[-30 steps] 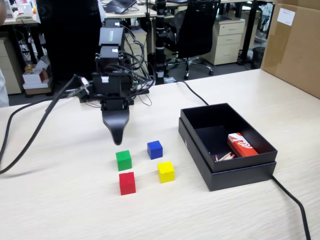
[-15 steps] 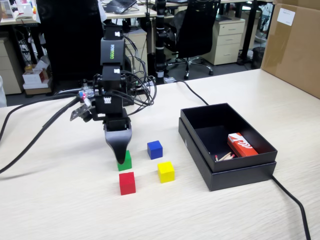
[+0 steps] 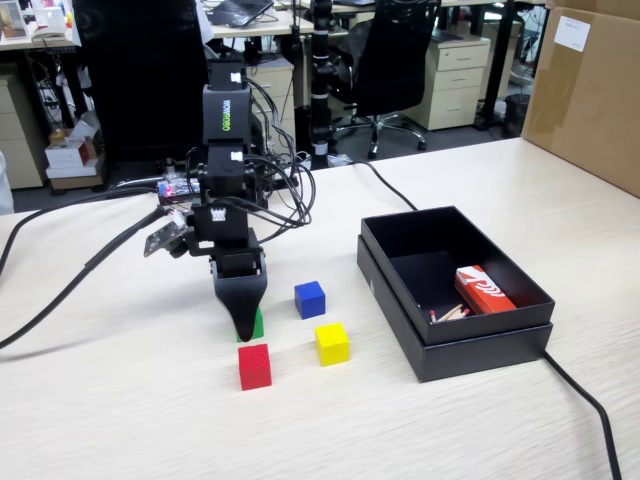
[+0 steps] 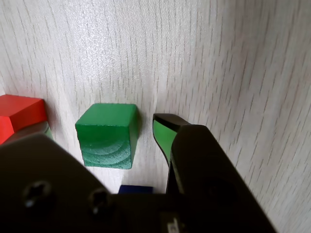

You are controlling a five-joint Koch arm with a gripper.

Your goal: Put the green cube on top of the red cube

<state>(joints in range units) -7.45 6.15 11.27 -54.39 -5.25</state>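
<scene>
The green cube (image 4: 107, 136) is seen resting on the pale wood-grain table (image 4: 233, 63), flat and square on its base, its end-grain face turned toward the wrist camera; in the fixed view only a sliver of the green cube (image 3: 256, 324) shows behind the lowered black gripper (image 3: 243, 328). In the wrist view one green-padded finger (image 4: 163, 138) stands just beside the cube's right face, a thin gap apparently left between them; the other jaw is hidden under the dark housing at lower left, so the cube is judged to be straddled by spread jaws and not yet pinched, though contact on the hidden side cannot be told. The red cube (image 4: 19, 116) lies just beyond at the left edge of the wrist view, and in the fixed view the red cube (image 3: 255, 366) sits near the gripper, toward the camera; a blue cube (image 3: 310, 299) and a yellow cube (image 3: 332, 343) stand close by on the right, and an open black box (image 3: 470, 345) holding a red-and-white packet (image 3: 484, 290) lies well apart. For the grasp to be done well, the jaws should be closed squarely on opposite flat faces, centred on the cube, so that it is not twisted or pushed toward the red cube; a straight lift clear of the neighbours would then be called for before any sideways travel.
</scene>
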